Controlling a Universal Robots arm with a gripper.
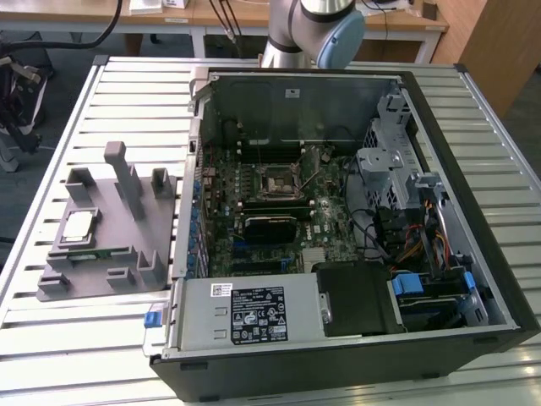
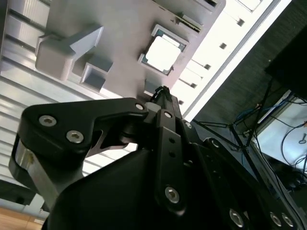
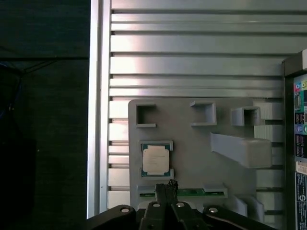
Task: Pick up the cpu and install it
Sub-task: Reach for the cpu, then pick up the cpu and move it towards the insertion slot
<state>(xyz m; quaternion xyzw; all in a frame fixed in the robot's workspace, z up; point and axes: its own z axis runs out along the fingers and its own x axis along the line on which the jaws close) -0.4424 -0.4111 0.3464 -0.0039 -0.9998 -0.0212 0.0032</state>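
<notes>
The cpu (image 1: 79,225), a small silver-topped square chip, lies flat in a framed pocket of the grey fixture plate (image 1: 93,279) at the exterior view's left. In both wrist views the cpu (image 3: 156,159) (image 2: 163,50) is below and just beyond the fingertips. My black gripper (image 3: 169,184) (image 2: 160,91) hangs well above the plate, shut with its fingertips pressed together and nothing held. The black-framed socket (image 1: 277,182) sits on the motherboard inside the open computer case (image 1: 473,254).
A narrow green memory stick (image 3: 192,192) lies in a slot of the plate beside the cpu. Tall grey posts (image 1: 127,182) rise from the plate. The slatted metal table (image 1: 51,152) carries everything; cables and drive bays (image 1: 406,228) crowd the case's right side.
</notes>
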